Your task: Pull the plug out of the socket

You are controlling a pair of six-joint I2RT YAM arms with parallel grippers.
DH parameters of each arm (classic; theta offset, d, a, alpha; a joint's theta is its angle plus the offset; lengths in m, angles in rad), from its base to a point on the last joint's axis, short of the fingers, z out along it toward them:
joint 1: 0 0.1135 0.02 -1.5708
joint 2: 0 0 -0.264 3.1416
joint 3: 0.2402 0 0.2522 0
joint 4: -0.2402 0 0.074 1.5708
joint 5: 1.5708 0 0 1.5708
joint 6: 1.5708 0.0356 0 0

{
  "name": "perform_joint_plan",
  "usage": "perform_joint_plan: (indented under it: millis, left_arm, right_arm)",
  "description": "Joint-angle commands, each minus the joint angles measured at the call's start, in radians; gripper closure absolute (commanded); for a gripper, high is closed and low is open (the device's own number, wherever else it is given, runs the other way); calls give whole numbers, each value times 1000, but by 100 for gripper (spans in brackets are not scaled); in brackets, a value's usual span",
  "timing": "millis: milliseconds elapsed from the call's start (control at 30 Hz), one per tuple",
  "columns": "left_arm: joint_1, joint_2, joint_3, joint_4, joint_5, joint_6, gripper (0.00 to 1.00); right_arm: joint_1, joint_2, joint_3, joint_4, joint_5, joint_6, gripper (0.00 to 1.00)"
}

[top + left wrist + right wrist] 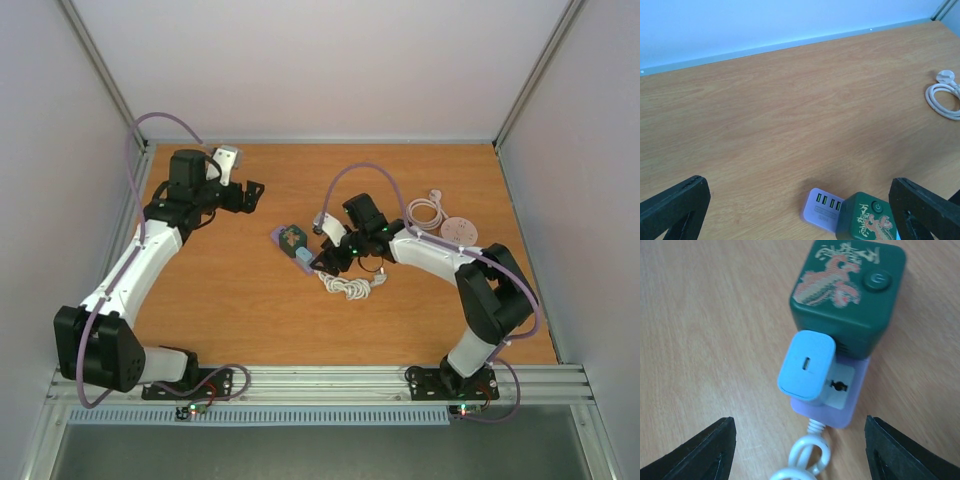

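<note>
Nearest the arm bases, a coiled cord (350, 287) lies bunched on the surface (230, 290), on the near side of the socket block (850, 295). It seems to run out of the block's lilac end, so it is probably the block's own lead rather than the plug's.

Next comes the plug (806, 365), a pale blue adapter seated in the lilac part of the socket block, right against the green cube. The right fingers (705, 455) are spread wide and hold nothing. One sits on each side of the plug and a little short of it, which looks like a line-up to close across its blue flanks. The cord loop lies between them, just before the plug, and could get caught if they go in low.

On the far-left side of the socket block, the left fingers (675, 210) are also wide apart and empty. They are raised and tilted down toward the cube, likely ready to pin the block while the plug is drawn out. Nothing restrains the block yet, so a pull alone may simply drag it.

Well beyond the block to the right lie a white cable (942, 95) and a round white disc (460, 230), both out of the way.
</note>
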Motion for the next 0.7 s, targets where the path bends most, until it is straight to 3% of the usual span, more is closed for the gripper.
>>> perform_joint_plan:
  millis: [0, 233, 667]
  left_arm:
    - [2, -26, -8, 39, -46, 27, 0]
    - [2, -26, 0, 23, -76, 47, 0]
    - [2, -41, -69, 51, -100, 31, 0]
  right_arm:
    - [57, 36, 25, 60, 53, 2, 29]
    - [109, 124, 70, 110, 106, 18, 36]
    - [153, 193, 106, 180, 186, 15, 64]
